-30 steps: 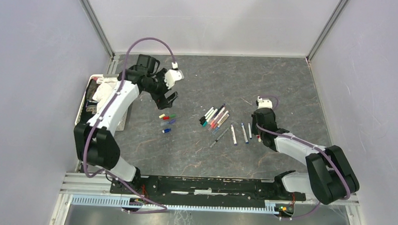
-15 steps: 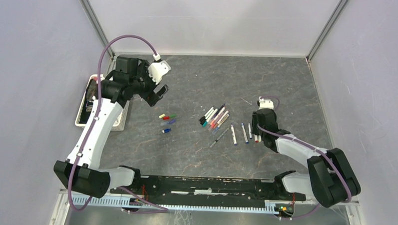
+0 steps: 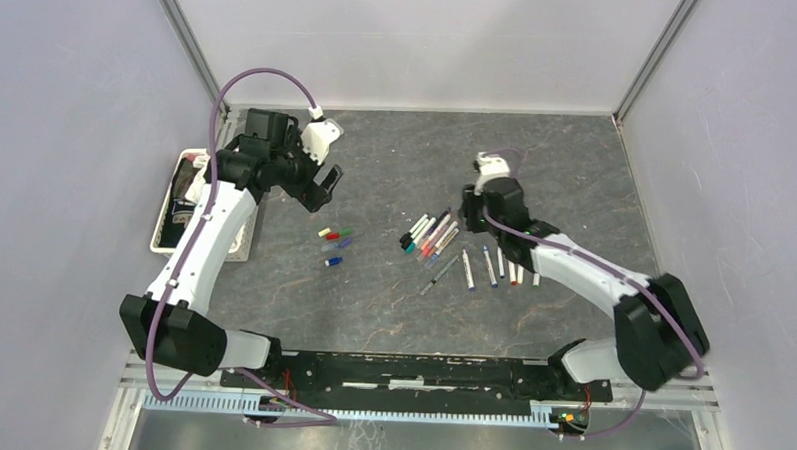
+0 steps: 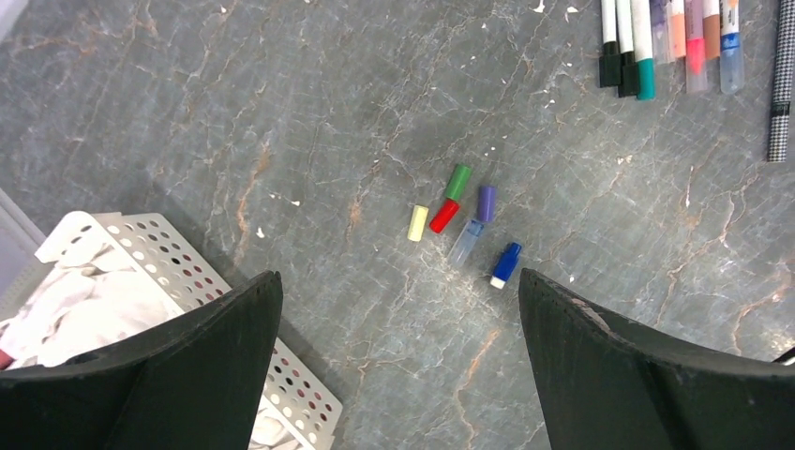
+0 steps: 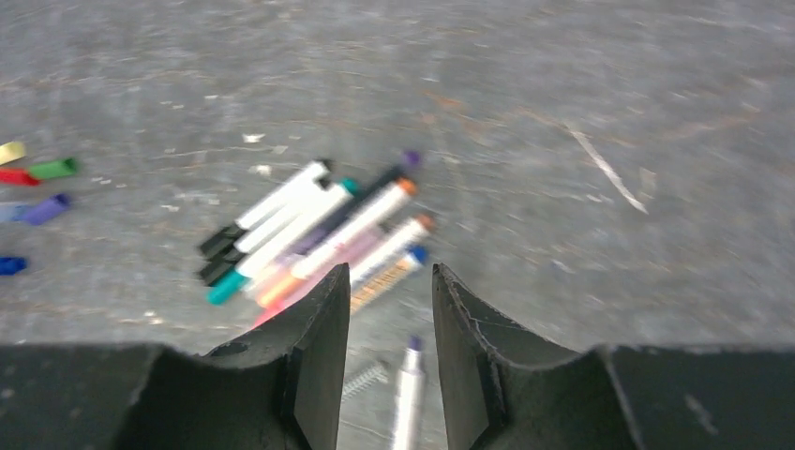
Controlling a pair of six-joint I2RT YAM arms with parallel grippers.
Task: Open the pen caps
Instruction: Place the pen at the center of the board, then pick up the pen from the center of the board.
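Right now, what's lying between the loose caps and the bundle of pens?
Only bare tabletop separates the loose caps from the bundle of pens, clearest in the top view.

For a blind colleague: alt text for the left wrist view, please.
Six loose pen caps, yellow, green, red, purple, pale and blue, lie on a grey table ahead of the open left gripper. Pens top right; white basket lower left.
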